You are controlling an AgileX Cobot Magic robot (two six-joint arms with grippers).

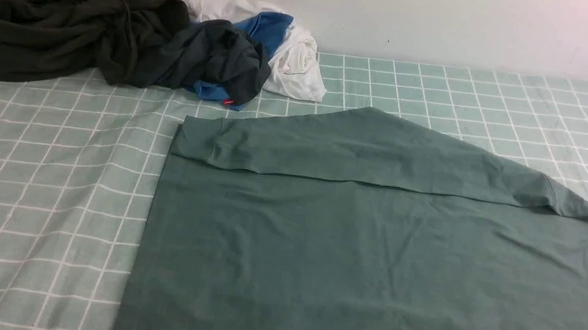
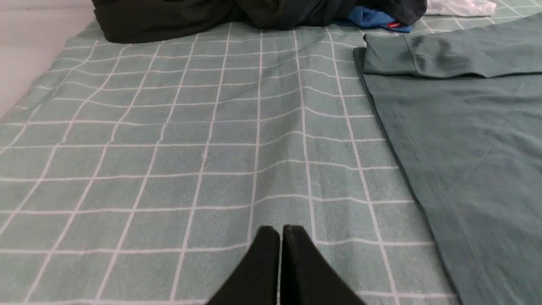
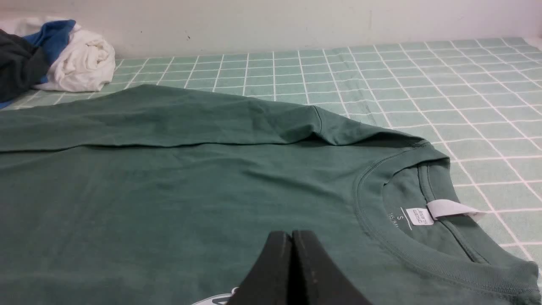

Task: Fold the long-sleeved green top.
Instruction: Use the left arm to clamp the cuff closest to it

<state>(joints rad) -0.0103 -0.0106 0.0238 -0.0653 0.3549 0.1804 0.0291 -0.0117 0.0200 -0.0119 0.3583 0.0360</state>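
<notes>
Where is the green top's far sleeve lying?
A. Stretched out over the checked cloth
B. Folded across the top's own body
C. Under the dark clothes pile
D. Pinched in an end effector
B: the sleeve lies flat across the green top, with its cuff reaching the hem edge.

One green long-sleeved top (image 1: 372,251), centre right. Upper left: one olive-black garment (image 1: 55,27), one charcoal garment (image 1: 223,57), one blue garment (image 1: 268,26), one white garment (image 1: 296,68). One grid-lined cloth (image 1: 39,169). One left pincer (image 2: 280,231), one right pincer (image 3: 292,235).
</notes>
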